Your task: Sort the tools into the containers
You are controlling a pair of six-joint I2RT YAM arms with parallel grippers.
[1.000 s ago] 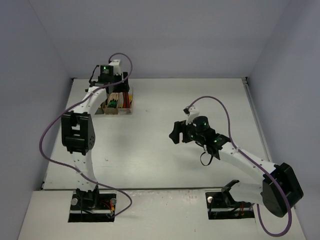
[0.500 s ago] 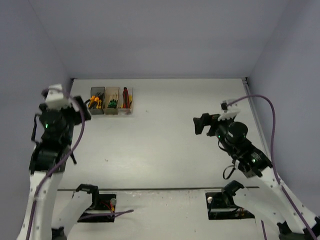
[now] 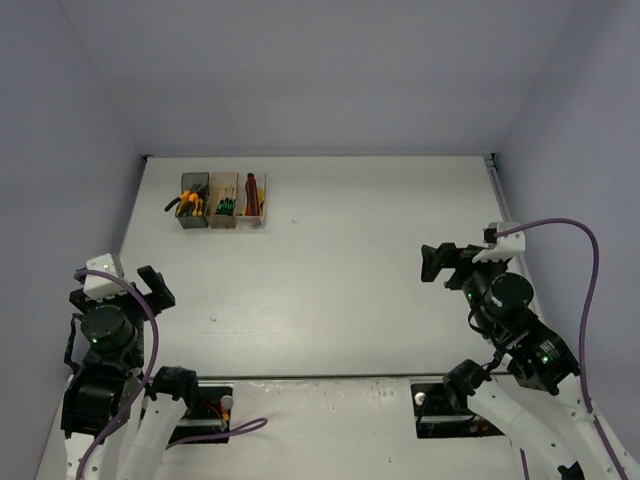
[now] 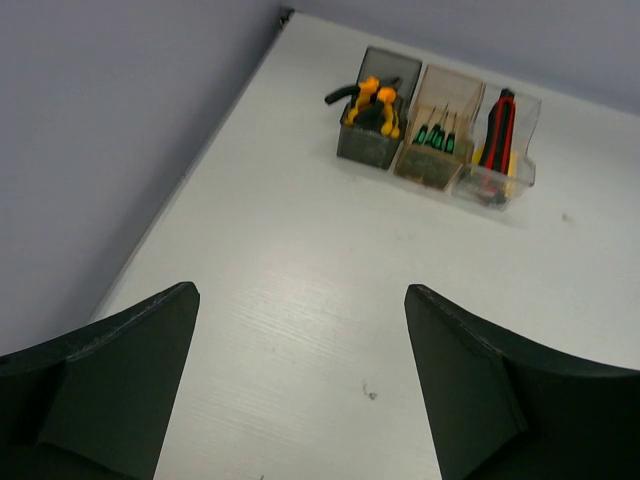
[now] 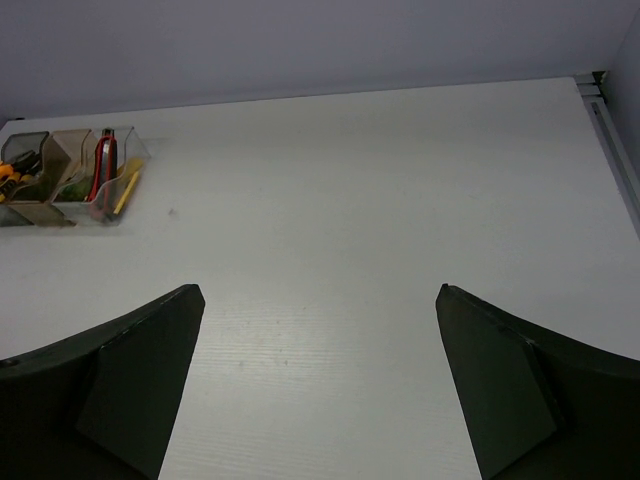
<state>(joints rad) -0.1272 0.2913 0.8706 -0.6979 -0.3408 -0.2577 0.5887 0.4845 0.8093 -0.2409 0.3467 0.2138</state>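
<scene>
Both grippers hang with their jaws spread wide and nothing between them, the left gripper over the near left corner of the table and the right gripper above its right side, each well apart from the work. The tools sit sorted in three small bins standing side by side, touching, near the far left corner. Only the overhead camera takes in the two white-and-black arms, their purple cables and the bases at the near edge. The left wrist camera gives the closest look at the row: orange-handled pliers are heaped in the smoky dark bin with one dark handle poking out over its left rim, thin black-and-green screwdrivers lean in the amber bin, and a red-handled tool stands tilted in the clear bin. The right wrist camera, looking from the other side, catches a yellow tool lying along the clear bin's right wall beside the red one, while the dark bin is cut off by the picture's left edge; this view also shows a metal rail running along the table's right border. The tabletop is matt white with a few small dark specks, and plain lavender-grey walls enclose it at the back and on both sides.
</scene>
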